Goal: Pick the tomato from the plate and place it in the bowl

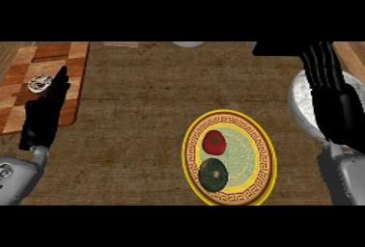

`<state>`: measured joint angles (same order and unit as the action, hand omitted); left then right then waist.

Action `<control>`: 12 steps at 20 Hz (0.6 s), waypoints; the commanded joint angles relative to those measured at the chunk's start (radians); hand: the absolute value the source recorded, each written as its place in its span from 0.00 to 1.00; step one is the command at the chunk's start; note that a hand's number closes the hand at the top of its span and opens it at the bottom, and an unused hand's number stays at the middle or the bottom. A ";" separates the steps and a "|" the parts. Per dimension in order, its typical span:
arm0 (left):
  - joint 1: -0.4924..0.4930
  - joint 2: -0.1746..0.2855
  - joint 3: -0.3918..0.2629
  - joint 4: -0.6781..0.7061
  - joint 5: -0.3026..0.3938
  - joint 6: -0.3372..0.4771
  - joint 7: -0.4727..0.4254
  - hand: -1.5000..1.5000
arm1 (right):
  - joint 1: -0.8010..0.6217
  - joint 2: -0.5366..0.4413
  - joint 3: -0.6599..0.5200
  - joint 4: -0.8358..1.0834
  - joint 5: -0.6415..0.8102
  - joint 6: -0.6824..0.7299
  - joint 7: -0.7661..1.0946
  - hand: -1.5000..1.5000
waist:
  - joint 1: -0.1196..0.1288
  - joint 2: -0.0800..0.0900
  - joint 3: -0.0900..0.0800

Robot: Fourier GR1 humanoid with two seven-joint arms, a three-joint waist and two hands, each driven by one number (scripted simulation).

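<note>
while the red tomato (214, 142) sits on the plate (267, 149), no robot hand touches it. the plate lies on the brown tabletop (143, 96), low in the view and a bit to the right. it has a yellow rim, a brown ring with a pattern, and a pale green middle. two things lie in it. the tomato is in the upper part, and a dark green round fruit (212, 174) is just below it. they are very close, but i cannot tell if they touch.

the bowl (303, 103) is grey-white and stands near the plate, on its right side. the right robot hand (331, 91) and its arm cover most of the bowl, so i cannot tell what is in it. this hand is over the bowl with its fingers straight and spread out, pointing to the far edge. it holds nothing and is well apart from the tomato.

the left robot hand (43, 116) rests at the left side, open, fingers up. it is over a wooden cutting board (50, 58) with light and dark squares. a small round pale thing (39, 83) lies on the board just beside the fingers. it is too small to name.
</note>
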<state>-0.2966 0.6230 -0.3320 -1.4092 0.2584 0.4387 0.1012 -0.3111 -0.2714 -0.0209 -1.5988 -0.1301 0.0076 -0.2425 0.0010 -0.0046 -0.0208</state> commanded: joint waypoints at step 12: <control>0.070 -0.205 -0.054 -0.083 0.087 -0.035 -0.085 0.50 | 0.273 0.265 0.271 0.032 0.429 -0.747 0.209 0.00 | -0.025 -0.001 0.022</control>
<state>-0.2419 0.4569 -0.3686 -1.4894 0.3324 0.4152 0.0356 -0.1197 -0.1046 0.1830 -1.5327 0.2614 -0.4819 0.0353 -0.0235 -0.0066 -0.0081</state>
